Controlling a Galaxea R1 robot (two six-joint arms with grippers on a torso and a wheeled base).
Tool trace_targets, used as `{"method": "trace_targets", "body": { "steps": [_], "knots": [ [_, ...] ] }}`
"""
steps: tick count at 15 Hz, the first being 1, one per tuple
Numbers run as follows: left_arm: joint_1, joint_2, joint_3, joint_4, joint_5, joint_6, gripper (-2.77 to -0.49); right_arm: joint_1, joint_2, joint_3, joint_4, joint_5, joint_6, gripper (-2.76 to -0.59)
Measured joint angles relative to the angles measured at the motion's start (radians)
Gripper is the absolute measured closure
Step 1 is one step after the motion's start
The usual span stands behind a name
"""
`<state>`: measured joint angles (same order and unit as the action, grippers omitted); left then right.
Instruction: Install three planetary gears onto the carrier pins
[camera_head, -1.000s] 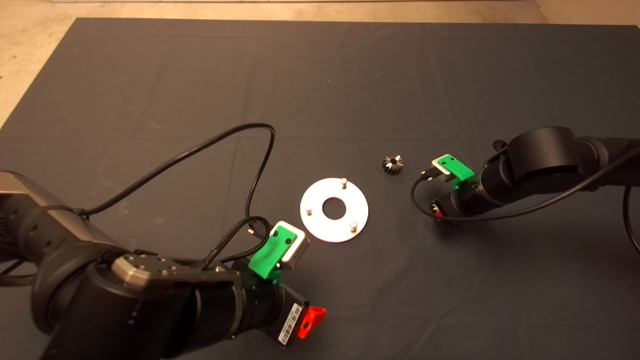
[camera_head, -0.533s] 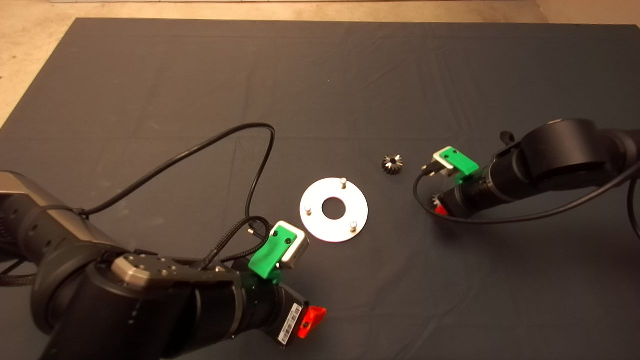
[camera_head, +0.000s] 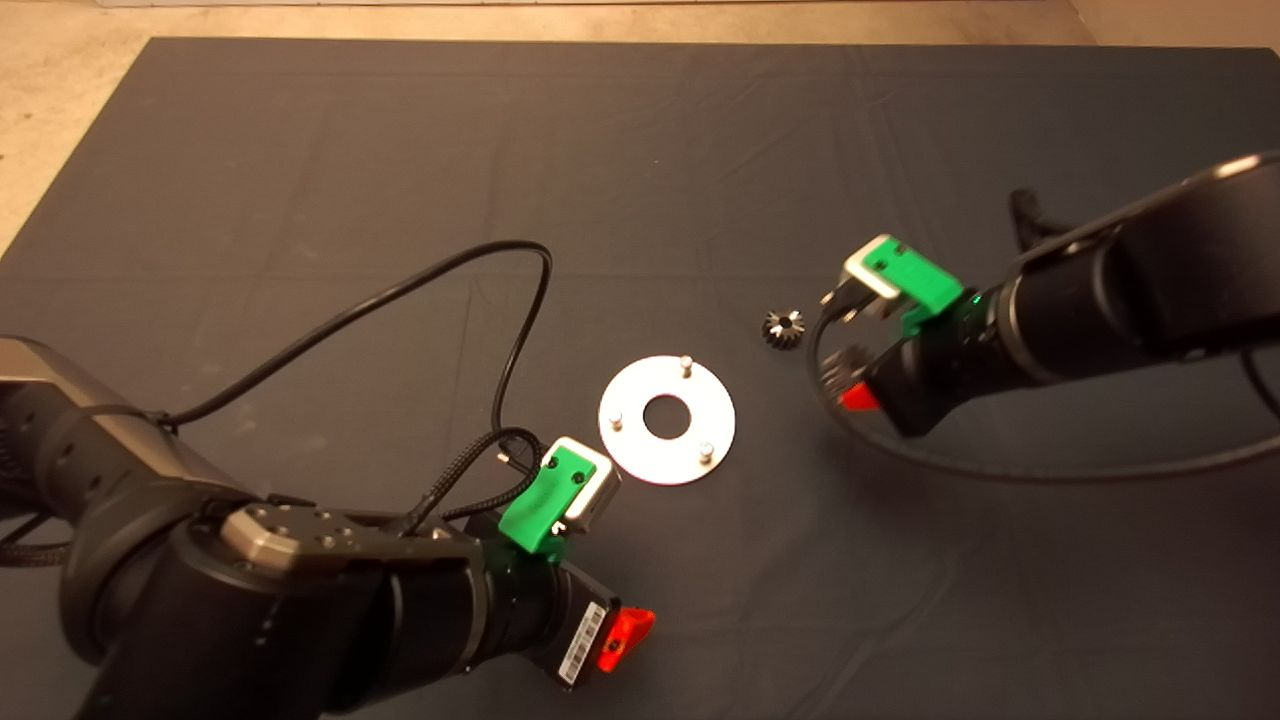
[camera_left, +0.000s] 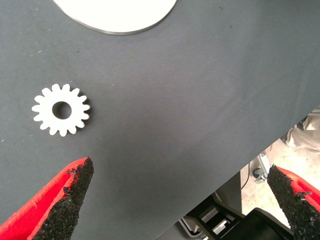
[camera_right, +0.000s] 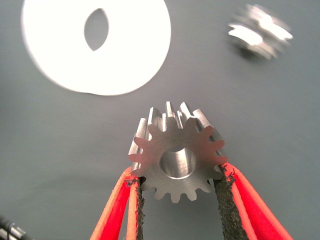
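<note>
The silver disc lies mid-mat with its three carrier pins standing bare. In the right wrist view, my right gripper is shut on a planetary gear, which sits face-on between the pads. In the head view this gripper hangs above the mat, right of the disc. A second gear rests on the mat beyond the disc's right side. My left gripper is open over the mat, near the disc's edge. A third gear lies flat just off one of its fingers.
A black cable loops over the mat left of the disc. The left arm fills the lower left corner. Bare floor borders the mat at the far and left edges.
My right gripper has risen off the mat with the gear in its grip and shifted slightly toward the disc. The left arm and the loose gear have stayed put.
</note>
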<state>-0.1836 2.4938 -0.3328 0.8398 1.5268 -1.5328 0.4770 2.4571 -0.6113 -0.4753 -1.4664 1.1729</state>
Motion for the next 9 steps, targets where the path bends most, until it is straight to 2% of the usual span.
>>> {"method": "trace_targets", "body": {
  "steps": [1,2,5,6,8,9],
  "knots": [
    [0.000,-0.001,0.000,0.000,0.000,0.000,-2.51,0.003,0.033,0.000,-0.001,-0.012,0.017,-0.80],
    [0.000,-0.001,0.000,0.000,0.001,0.000,-2.51,0.003,0.050,0.000,-0.001,-0.019,0.026,-0.80],
    [-0.001,0.000,0.000,0.000,0.000,0.000,-2.51,0.003,0.134,0.000,0.000,-0.056,0.034,-0.79],
    [0.000,0.000,0.000,0.000,0.000,0.000,-2.51,0.003,0.168,-0.001,-0.001,-0.062,0.035,-0.79],
    [0.000,-0.001,0.000,0.000,0.000,0.000,-2.51,0.001,0.207,-0.001,-0.001,-0.054,0.036,-0.79],
    [0.000,-0.002,0.000,0.000,0.000,0.000,-2.51,-0.004,0.211,-0.001,-0.001,-0.058,0.037,-0.79]
  ]
}}
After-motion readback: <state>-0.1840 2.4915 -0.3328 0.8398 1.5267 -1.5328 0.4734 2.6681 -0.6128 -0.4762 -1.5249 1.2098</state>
